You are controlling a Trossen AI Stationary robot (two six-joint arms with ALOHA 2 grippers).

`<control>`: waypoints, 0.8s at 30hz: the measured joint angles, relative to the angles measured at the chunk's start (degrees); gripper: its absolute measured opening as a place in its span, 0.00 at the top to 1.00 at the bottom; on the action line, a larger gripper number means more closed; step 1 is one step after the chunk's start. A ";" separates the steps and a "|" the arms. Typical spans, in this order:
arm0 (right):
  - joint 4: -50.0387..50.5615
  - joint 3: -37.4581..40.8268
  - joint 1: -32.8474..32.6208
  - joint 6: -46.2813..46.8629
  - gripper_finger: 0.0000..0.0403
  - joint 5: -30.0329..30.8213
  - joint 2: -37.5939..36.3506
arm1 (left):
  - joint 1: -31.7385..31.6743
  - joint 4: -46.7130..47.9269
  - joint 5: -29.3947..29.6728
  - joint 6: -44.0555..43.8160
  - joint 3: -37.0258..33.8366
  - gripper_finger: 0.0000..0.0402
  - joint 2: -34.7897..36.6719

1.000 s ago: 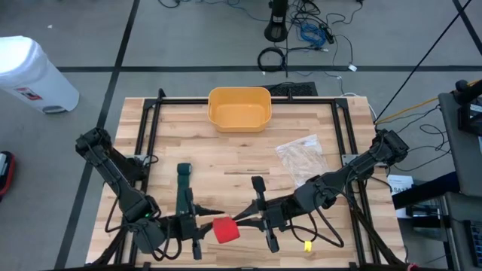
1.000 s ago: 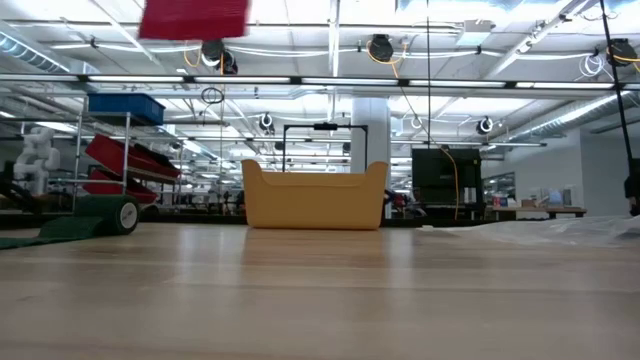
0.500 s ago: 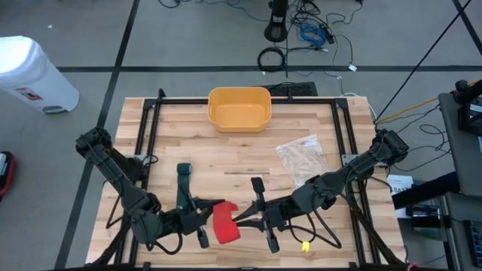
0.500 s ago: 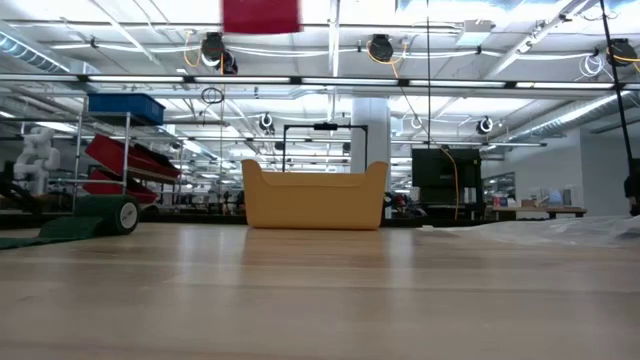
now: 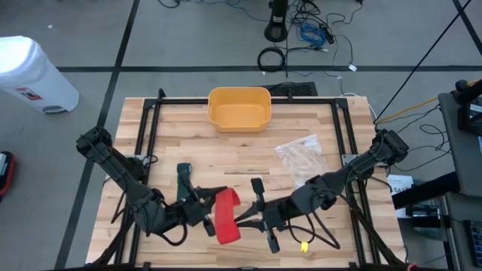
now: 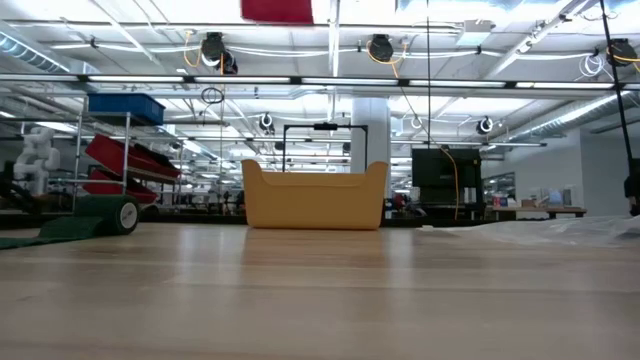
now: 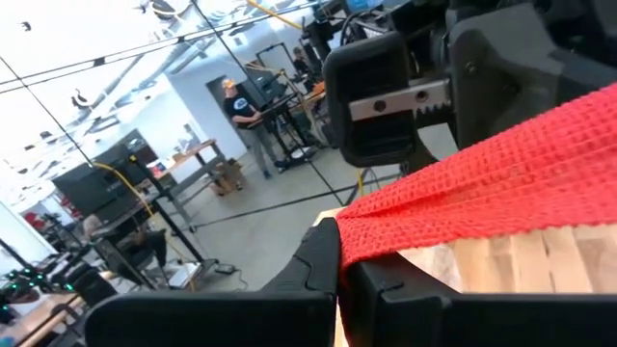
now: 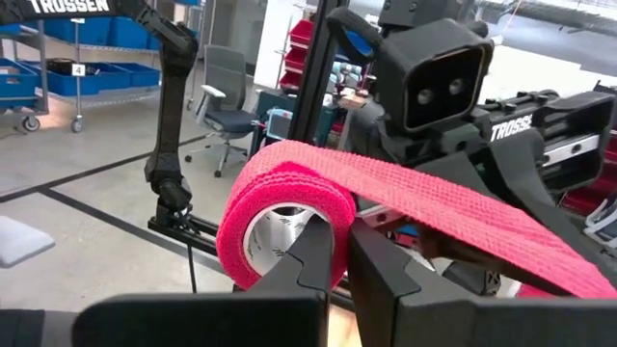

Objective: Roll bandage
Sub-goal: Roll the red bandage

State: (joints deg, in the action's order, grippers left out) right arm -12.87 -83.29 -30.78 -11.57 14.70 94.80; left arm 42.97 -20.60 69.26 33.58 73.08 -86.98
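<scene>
One red bandage [image 5: 225,217] is held in the air above the near part of the wooden table [image 5: 241,147], stretched between the two grippers. Its rolled end [image 8: 275,217] is pinched by the closed fingers of the right gripper [image 5: 242,217], which clamp the roll's wall; in the right wrist view the white core is seen inside the roll. From there a loose strip [image 7: 501,183] is drawn out to the left gripper [image 5: 205,211], whose fingers are shut on the strip's free end, as seen in the left wrist view. In the low view only the bandage's lower edge [image 6: 277,10] is seen at the top of the picture, well above the table surface.

Just beside the left gripper, on the table, a dark green bandage [image 5: 183,184] is laid out flat with its rolled end pointing toward the far side; in the low view this roll [image 6: 108,214] is seen at the left. A yellow bin [image 5: 239,108] is placed at the far edge of the table, near the middle. A clear plastic bag [image 5: 302,158] is laid on the right part of the table, between the bin and the right arm. A white waste bin [image 5: 32,74] is stood on the floor beyond the table's left far corner.
</scene>
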 joint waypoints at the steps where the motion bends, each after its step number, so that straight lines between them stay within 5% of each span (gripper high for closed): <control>1: 0.01 0.00 -0.10 0.00 0.96 0.00 0.00 | -0.22 -0.05 0.00 0.03 0.00 0.99 0.00; 16: 2.52 0.04 -0.62 1.66 0.96 -0.01 0.98 | 1.45 -13.75 -0.01 13.25 0.00 0.99 0.00; 24: 2.42 0.04 -0.55 1.66 0.96 0.24 0.98 | 2.05 -15.54 -2.34 13.30 0.00 0.99 0.00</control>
State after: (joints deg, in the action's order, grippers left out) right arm -10.45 -83.24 -31.33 -9.91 14.94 95.79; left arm 45.02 -36.13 66.92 46.88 73.08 -86.98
